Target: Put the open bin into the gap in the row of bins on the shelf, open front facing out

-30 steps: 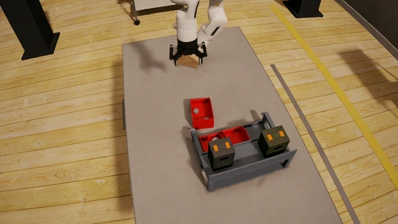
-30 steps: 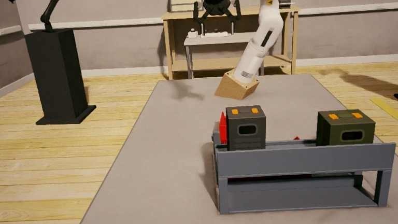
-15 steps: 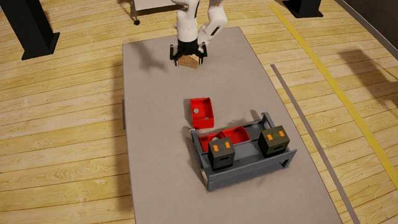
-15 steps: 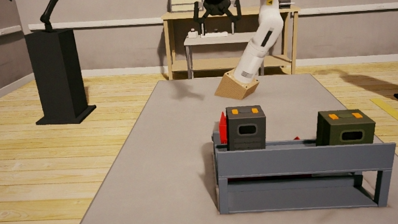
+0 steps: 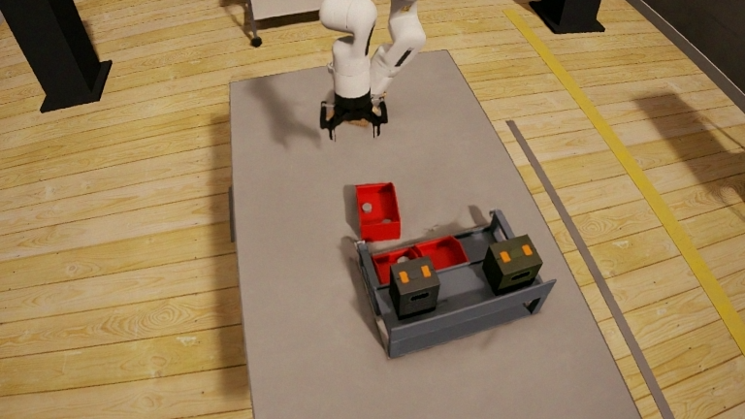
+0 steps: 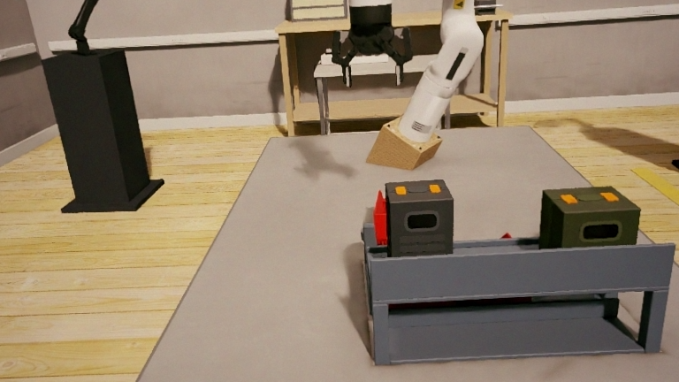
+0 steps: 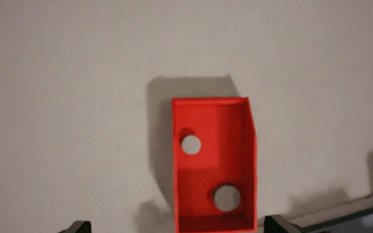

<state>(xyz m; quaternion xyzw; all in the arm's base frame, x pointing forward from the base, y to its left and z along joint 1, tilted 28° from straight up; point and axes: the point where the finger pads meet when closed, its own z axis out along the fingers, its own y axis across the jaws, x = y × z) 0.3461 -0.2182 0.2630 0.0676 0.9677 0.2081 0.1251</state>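
Note:
A red bin [image 5: 378, 201] [image 7: 209, 162] stands on the table in front of the shelf. It holds two round grey parts, and its lower front seems to face the arm's base. My gripper [image 5: 354, 136] [image 6: 374, 84] is open and empty, high above the table; its fingertips show at the wrist view's lower edge. The grey shelf [image 5: 467, 324] [image 6: 521, 275] holds a left red bin [image 5: 381, 273] with a grey part visible, and a right red bin [image 5: 441, 252]. The gap [image 5: 478, 242] lies right of these in the top view. The bins' lower portions are hidden by the board.
A dark grey case [image 5: 414, 288] [image 6: 419, 220] stands on the shelf's top board at the left. A green case [image 5: 513, 266] [image 6: 591, 217] stands there at the right. The shelf's end posts flank the row. The arm's wooden base block [image 6: 402, 148] is at the table's far end.

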